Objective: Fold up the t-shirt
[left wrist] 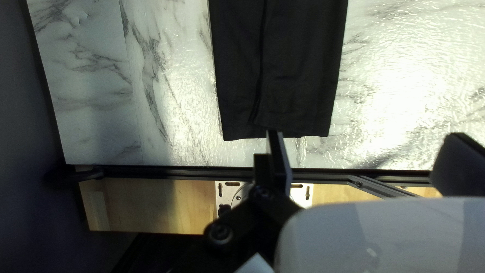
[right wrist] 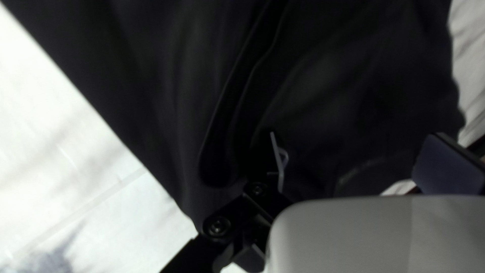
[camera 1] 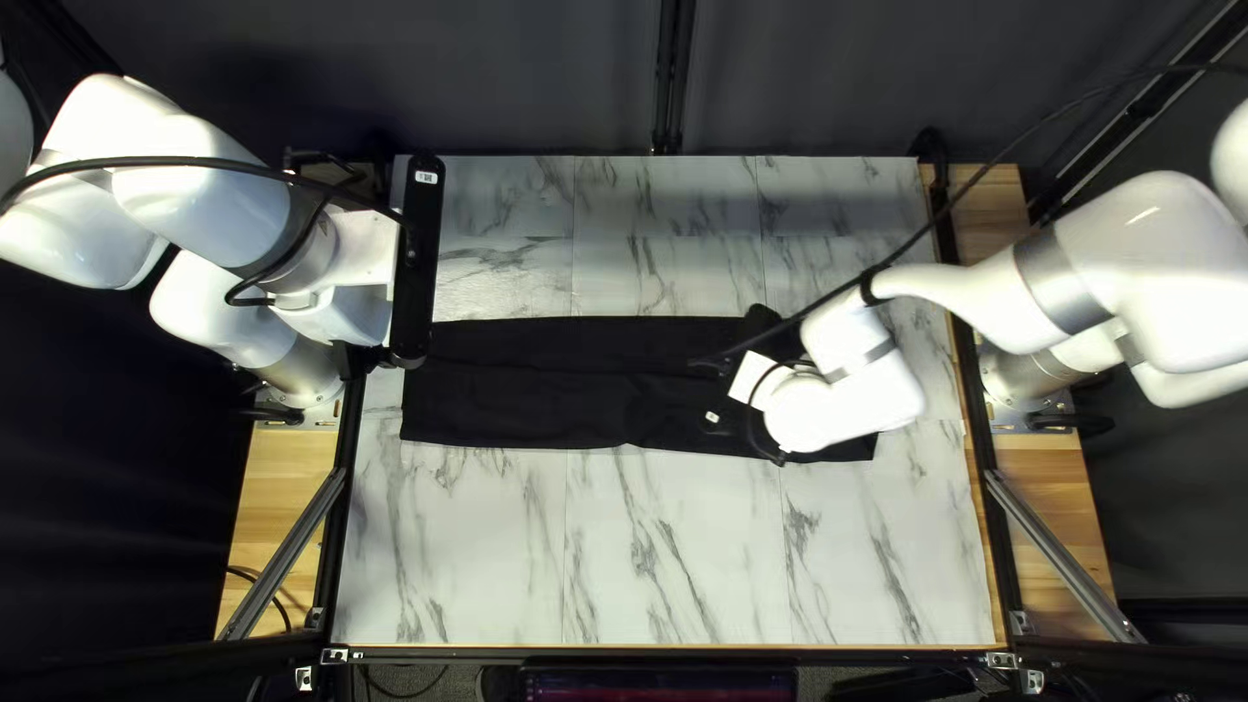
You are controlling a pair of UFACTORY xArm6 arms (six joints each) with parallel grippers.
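Observation:
The black t-shirt (camera 1: 559, 390) lies as a long, narrow folded strip across the table. My left gripper (camera 1: 358, 358) hangs beyond its left end, mostly hidden by the black wrist housing. My right gripper (camera 1: 754, 377) is low over its right part, fingertips hidden. In the left wrist view the left gripper (left wrist: 365, 139) stands open, one fingertip by the straight end of the shirt (left wrist: 298, 76), which shows a lengthwise seam or fold. In the right wrist view the right gripper (right wrist: 353, 136) is open above wrinkled shirt cloth (right wrist: 323, 91), a curved fold beside one finger.
Marble-patterned tabletop (camera 1: 650, 546) shows on both long sides of the shirt. Dark rails (camera 1: 978, 429) edge the table, with wooden strips (camera 1: 1051, 501) outside them. A black cable (camera 1: 988, 189) runs above the table to the right arm.

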